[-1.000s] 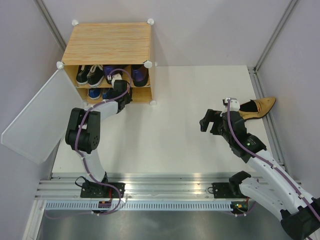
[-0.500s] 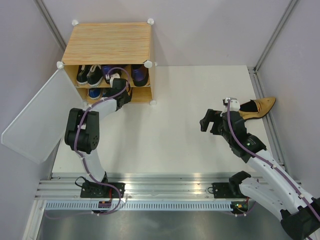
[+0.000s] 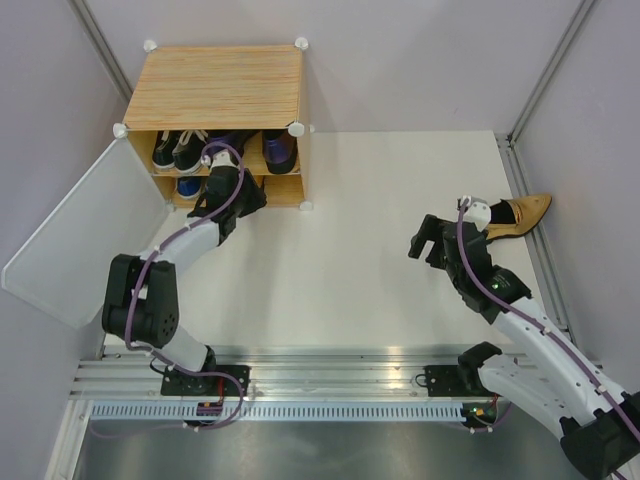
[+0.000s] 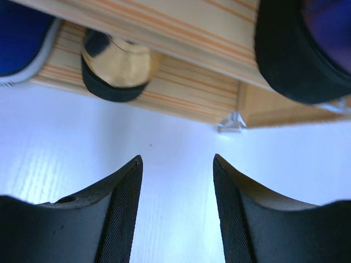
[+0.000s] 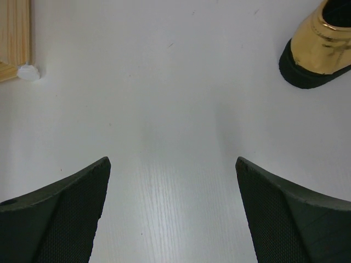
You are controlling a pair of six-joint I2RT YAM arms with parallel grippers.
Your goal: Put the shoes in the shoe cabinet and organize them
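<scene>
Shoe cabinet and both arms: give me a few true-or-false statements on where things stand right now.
1. The door of the shoe cabinet stands open. True.
2. The left gripper holds a shoe. False: its jaws are apart with nothing between them.
3. A gold heel lies on the table, outside the cabinet. True.
4. The right gripper is shut on that gold heel. False: it is open, and the heel lies ahead of it, not between its fingers.
</scene>
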